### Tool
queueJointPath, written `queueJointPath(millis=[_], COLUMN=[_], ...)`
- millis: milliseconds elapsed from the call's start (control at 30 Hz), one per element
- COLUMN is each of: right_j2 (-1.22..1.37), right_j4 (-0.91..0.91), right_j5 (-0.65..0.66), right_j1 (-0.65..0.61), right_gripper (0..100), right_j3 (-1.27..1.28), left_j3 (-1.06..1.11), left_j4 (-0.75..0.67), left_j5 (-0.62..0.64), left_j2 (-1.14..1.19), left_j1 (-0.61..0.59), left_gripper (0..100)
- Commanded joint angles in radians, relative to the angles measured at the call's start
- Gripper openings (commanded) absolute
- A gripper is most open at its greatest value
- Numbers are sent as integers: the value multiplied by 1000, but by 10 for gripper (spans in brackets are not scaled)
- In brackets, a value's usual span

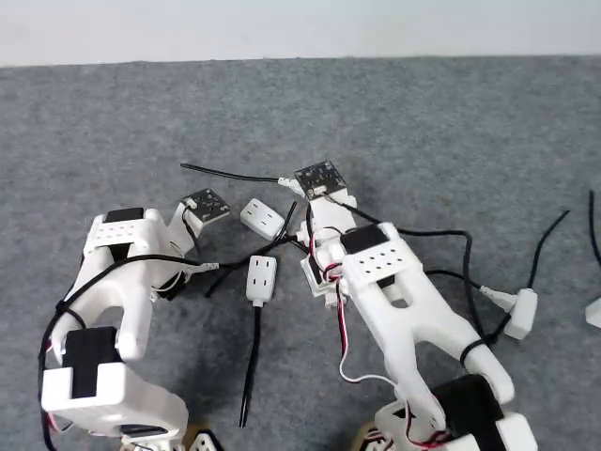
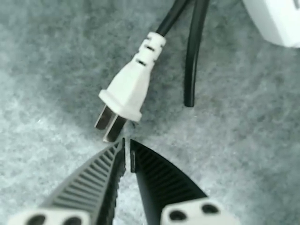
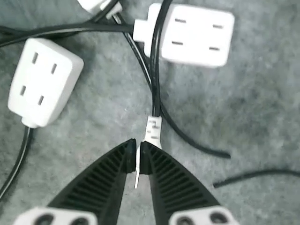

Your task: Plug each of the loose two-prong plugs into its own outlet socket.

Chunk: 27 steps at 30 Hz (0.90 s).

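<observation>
A white two-prong plug (image 2: 129, 89) lies on the grey carpet with its prongs (image 2: 108, 123) pointing at my left gripper (image 2: 127, 149). That gripper is shut, empty, its tips just short of the prongs. My right gripper (image 3: 138, 151) is shut above a second white plug (image 3: 152, 130), whose black cord (image 3: 155, 70) runs away from the fingers. Past it lie two white outlet blocks (image 3: 42, 82) (image 3: 194, 33), socket faces up. The high view shows these blocks (image 1: 262, 218) (image 1: 260, 278) between the two arms. A third white plug (image 1: 518, 311) lies to the right.
Black cords (image 1: 254, 362) cross the carpet between and around the arms. A loose cord end (image 2: 188, 99) lies beside the left plug, and a corner of an outlet block (image 2: 281, 21) is close by. Another white piece (image 1: 593, 313) sits at the right edge.
</observation>
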Motion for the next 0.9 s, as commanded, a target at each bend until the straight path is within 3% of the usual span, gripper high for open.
queueJointPath(millis=[0, 67, 433, 633, 867], right_j2=[33, 67, 173, 183, 173], right_j4=[-51, -68, -104, -105, -94], right_j5=[15, 15, -23, -25, -20], right_j1=[-2, 1, -4, -2, -5], right_gripper=[95, 136, 139, 46, 114], right_j3=[-18, -29, -31, -46, -48], left_j3=[-4, -4, -4, -4, -4], left_j4=[-17, -17, -17, -17, -17], left_j5=[12, 12, 12, 12, 12], left_j2=[-17, -17, -17, -17, -17], left_j1=[-8, -8, -8, -8, -8], left_gripper=[12, 12, 12, 12, 12])
